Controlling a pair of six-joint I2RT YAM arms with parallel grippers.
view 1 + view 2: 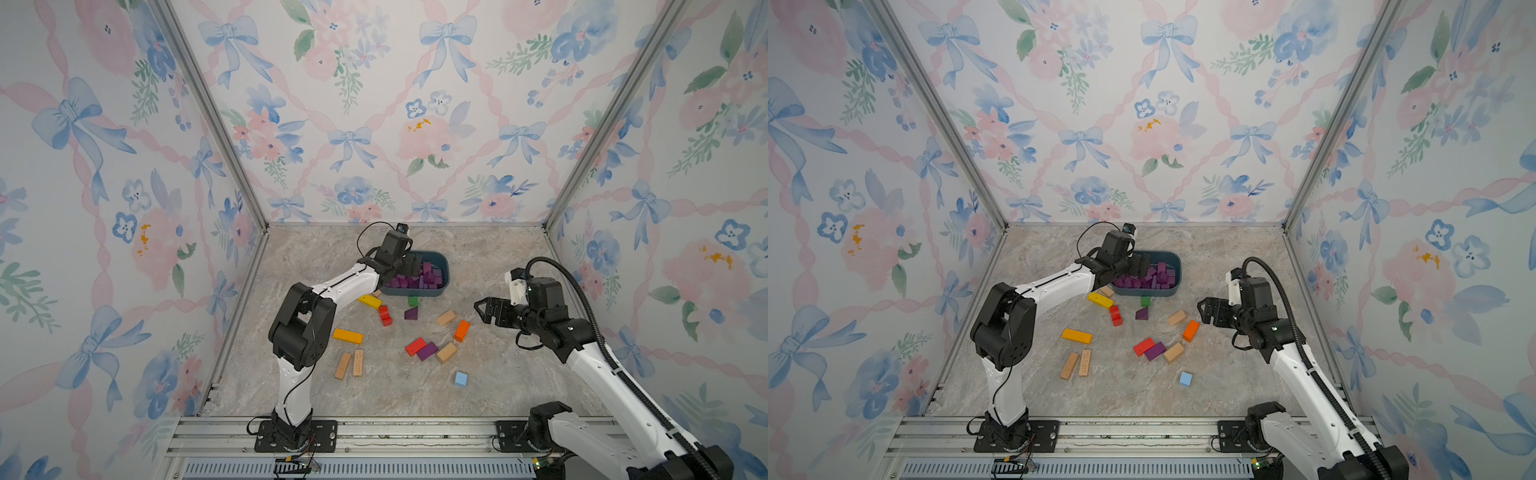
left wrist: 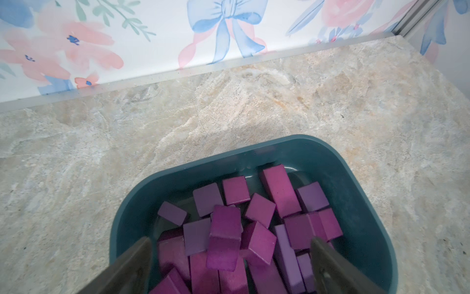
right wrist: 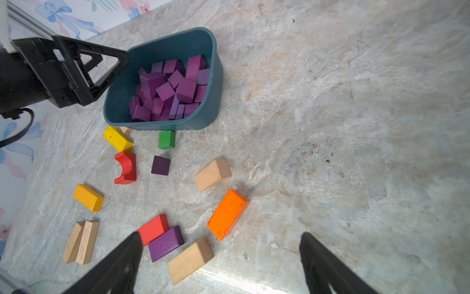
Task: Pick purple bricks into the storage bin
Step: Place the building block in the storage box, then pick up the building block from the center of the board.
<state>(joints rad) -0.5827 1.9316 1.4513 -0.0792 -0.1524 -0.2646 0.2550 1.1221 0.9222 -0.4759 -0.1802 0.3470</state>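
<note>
Your left hand [image 2: 230,240] hangs wide open, empty, above the storage bin [image 2: 356,183], placed so drops land on the purple bricks [image 2: 277,188] piled inside; your right hand [image 1: 480,312], equally open and empty, hovers at its four o'clock, near a stray orange bar [image 1: 427,351] on the desk [image 1: 498,374].

Bright diffuse light, soft short shadows; wide-angle bending at edges; glare patch on tabletop [image 3: 236,283].

Storage bin [image 3: 165,126]: one, upper left-centre of right wrist view.
Purple bricks [image 3: 187,89] heaped inside: roughly two dozen, exact count unclear.
Loose on table:
- purple, two: dark purple block [image 3: 160,165], purple bar [image 3: 165,243]
- red, two: red arch [image 3: 126,168], red bar [image 3: 153,229]
- orange bar [image 3: 227,214]: one
- amber bar [image 3: 88,197]: one
- yellow bar [image 3: 117,138]: one
- green cube [image 3: 166,139]: one
- light-blue cube [image 1: 461,379]: one, lower centre in a top view
- tan blocks [image 3: 213,175]: five
</note>
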